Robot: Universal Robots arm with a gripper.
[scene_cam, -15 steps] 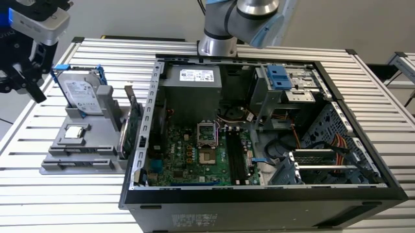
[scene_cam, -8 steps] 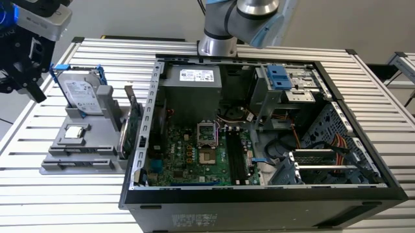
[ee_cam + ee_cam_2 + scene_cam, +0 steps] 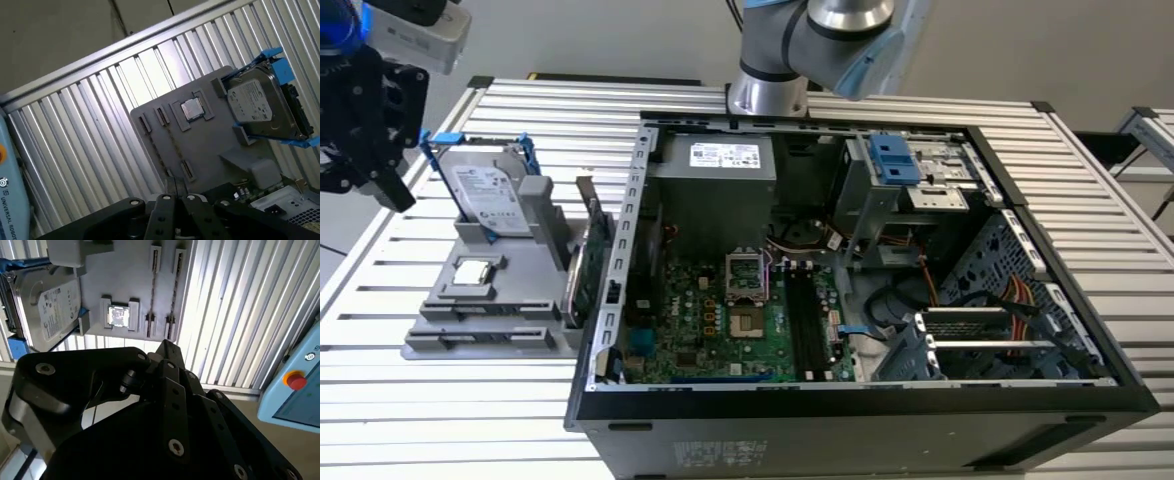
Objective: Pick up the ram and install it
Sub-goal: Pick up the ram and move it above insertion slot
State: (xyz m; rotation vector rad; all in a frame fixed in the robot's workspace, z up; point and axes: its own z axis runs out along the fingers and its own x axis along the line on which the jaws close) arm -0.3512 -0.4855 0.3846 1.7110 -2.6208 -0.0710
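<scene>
Grey moulded holder (image 3: 125,270) is seen beneath the gripper (image 3: 167,346), whose black angular fingers are pressed together on nothing; the ram (image 3: 152,290), a thin strip edge-on, is seated in a holder slot.

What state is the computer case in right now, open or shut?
Open. In the exterior view the computer case lies with its side panel off, leaving the motherboard exposed inside.
</scene>
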